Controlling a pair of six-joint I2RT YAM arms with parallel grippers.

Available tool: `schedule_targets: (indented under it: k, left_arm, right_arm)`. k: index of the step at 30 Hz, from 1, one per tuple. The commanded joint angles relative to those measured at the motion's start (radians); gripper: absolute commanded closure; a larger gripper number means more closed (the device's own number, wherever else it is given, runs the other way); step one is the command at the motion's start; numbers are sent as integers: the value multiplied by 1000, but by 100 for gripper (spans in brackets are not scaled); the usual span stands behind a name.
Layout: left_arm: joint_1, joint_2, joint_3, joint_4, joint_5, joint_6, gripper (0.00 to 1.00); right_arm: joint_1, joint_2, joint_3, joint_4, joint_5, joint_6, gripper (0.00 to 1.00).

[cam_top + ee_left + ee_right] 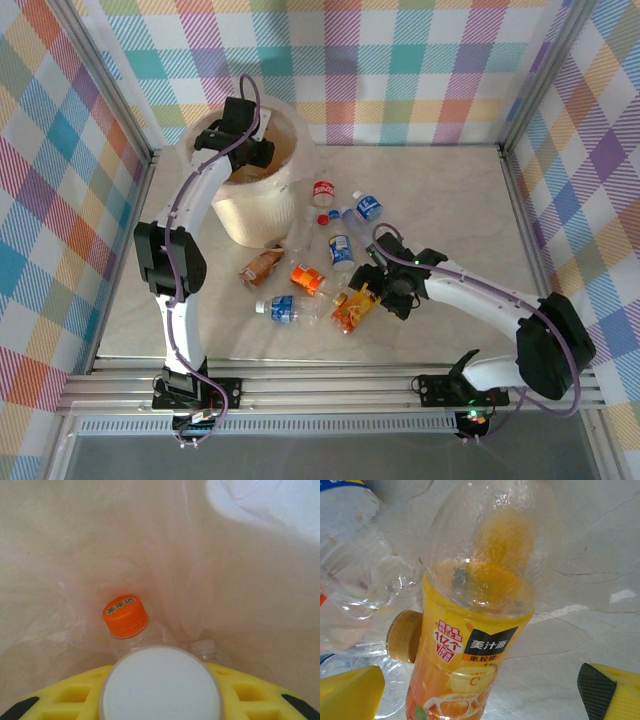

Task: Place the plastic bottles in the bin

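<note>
R gripper [480, 692]: hanging low over the table [450, 200] nr the arm bases, jaws spread wide, yellow fingers [350, 692] straddling the juice bottle w/o touching it.
Juice bottle [470, 645]: lying on the marble-look top btwn those fingers, yellow-orange label facing up; a crushed clear bottle [360, 580] sitting just beside it.
Loose bottles: lying scattered mid-table btwn R gripper and bin. These are the blue-label bottle [283, 308], orange bottle [308, 280] and brown bottle [262, 267], then the red-label bottle [323, 190] farther back.
Bin [250, 215]: standing far left, bag liner [240, 580] showing inside.
L gripper [160, 705]: reaching down into the bin, clenching a white-capped bottle [160, 680], prob. at the neck (view too close to be sure).
Orange-capped bottle [125, 615]: resting inside the bin against the liner, just beyond the held one.
</note>
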Motion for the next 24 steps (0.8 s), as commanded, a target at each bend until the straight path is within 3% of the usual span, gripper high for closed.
schedule_targets:
  k: [1, 8, 24]
  left_arm:
    - [13, 14, -4, 34, -20, -7, 56]
    - [13, -5, -1, 28, -24, -14, 34]
    - [7, -90, -11, 21, -43, -27, 1]
  right_arm:
    - [13, 15, -6, 21, -26, 17, 0]
    - [14, 40, -11, 50, -44, 12, 0]
    - [14, 89, -31, 72, -58, -1, 0]
